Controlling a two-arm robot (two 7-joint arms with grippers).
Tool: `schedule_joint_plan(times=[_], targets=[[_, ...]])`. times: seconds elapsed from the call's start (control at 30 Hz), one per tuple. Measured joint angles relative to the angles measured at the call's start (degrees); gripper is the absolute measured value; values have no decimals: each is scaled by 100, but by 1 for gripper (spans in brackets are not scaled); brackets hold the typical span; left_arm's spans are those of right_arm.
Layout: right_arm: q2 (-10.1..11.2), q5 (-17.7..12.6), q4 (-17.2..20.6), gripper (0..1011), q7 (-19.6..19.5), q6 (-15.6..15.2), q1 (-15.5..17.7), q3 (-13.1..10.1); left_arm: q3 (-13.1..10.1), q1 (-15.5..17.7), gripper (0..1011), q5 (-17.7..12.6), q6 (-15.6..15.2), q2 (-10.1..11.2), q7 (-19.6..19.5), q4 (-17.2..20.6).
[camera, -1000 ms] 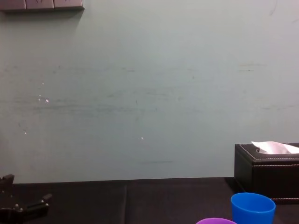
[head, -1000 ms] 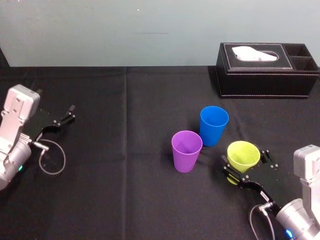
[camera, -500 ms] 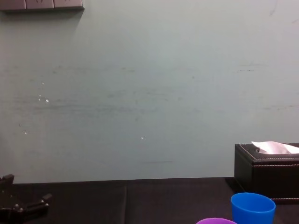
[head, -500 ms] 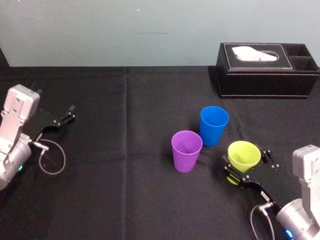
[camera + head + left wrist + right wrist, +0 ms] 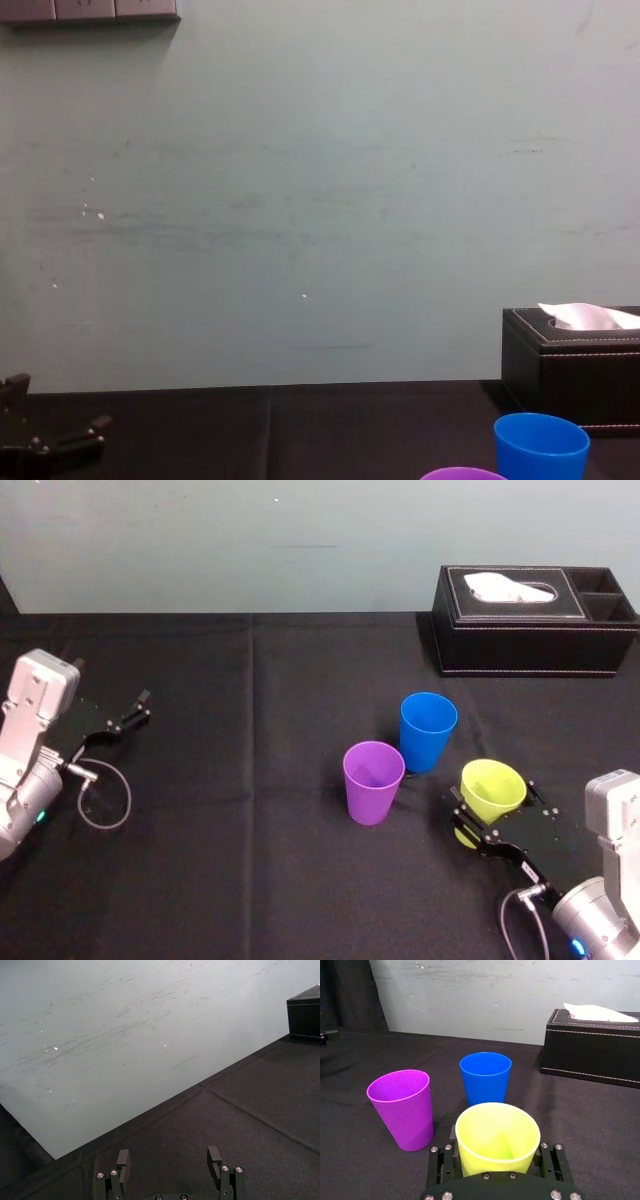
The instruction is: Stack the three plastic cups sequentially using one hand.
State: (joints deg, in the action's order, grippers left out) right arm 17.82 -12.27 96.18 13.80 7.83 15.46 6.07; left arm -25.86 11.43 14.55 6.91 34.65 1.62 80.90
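The right gripper (image 5: 494,812) is pinching the yellow-green cup (image 5: 491,788) low on its wall, 1 finger on each side, with the mouth facing up and tipped a little. I cannot tell whether its base is off the black table (image 5: 250,880). The purple cup (image 5: 373,780) stands to the gripper's left, near it. The blue cup (image 5: 427,730) stands ahead of the gripper and slightly left, just beside the purple one. The black tissue box (image 5: 530,620) is well beyond all 3.

The step in hand looks like carrying this cup to 1 of the 2 standing cups. To do it well:
- raise it until its base clears the target's rim
- level it so the taper drops in straight
- centre it over the mouth before lowering
- use a gentle squeeze, since thin plastic probably flexes
- approach without nudging the neighbouring cup

The left gripper (image 5: 120,720) sits parked far to the left, its fingers (image 5: 123,1160) apart
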Motion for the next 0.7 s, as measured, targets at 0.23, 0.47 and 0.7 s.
schedule_joint_plan(times=[0.23,0.47,0.7], targets=[[4,-4,0,752,-2,1,0,4,0,0,1011,0,0,0,0,0],[65,41,263,750,74,-57,38,-30,0,0,1011,0,0,0,0,0],[172,4,542,750,171,-405,-72,-75,0,0,1011,0,0,0,0,0]])
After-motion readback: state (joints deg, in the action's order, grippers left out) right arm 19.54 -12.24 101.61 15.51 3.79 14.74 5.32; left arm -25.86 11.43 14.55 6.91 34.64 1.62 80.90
